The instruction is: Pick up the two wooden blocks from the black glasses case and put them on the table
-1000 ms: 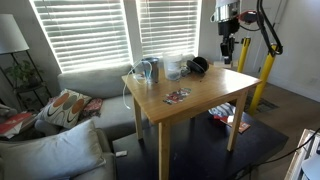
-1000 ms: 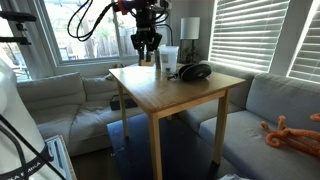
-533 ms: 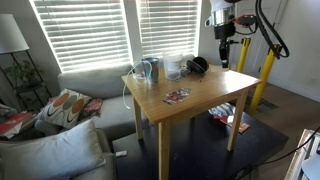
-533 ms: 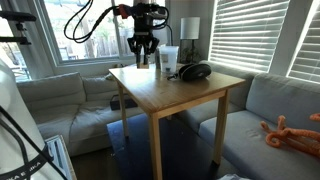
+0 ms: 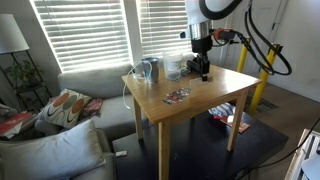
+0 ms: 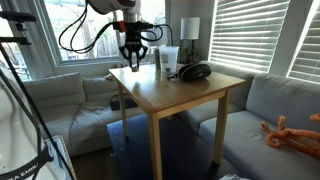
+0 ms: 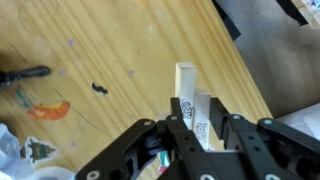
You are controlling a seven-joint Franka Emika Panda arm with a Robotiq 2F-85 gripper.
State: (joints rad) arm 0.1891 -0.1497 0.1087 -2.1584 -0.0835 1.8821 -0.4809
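Gripper (image 7: 206,124) hangs low over the table (image 7: 110,45), close to its edge. In the wrist view the 2 wooden blocks (image 7: 186,85) stand upright side by side, touching, betw. the black fingers (image 7: 178,128). Jaws sit on either side of the pair. Can't tell whether they're actually pressing on the wood or just bracketing it.

In both exterior views the gripper (image 6: 133,64) (image 5: 203,72) points straight down at a back corner of the table (image 6: 175,95), w/ its tips just above the top. Blocks are too small to pick out there.

The black glasses case (image 6: 193,72) lies on the table toward its back edge, well apart from the gripper, beside a clear container (image 6: 168,58). A grey tumbler stands at the table's other back corner in an exterior view.

A small colourful item (image 5: 177,96) lies flat near the middle of the table. The wrist view shows an orange smear (image 7: 45,108) and a thin black piece (image 7: 25,73) on the table, off to the side of the blocks.
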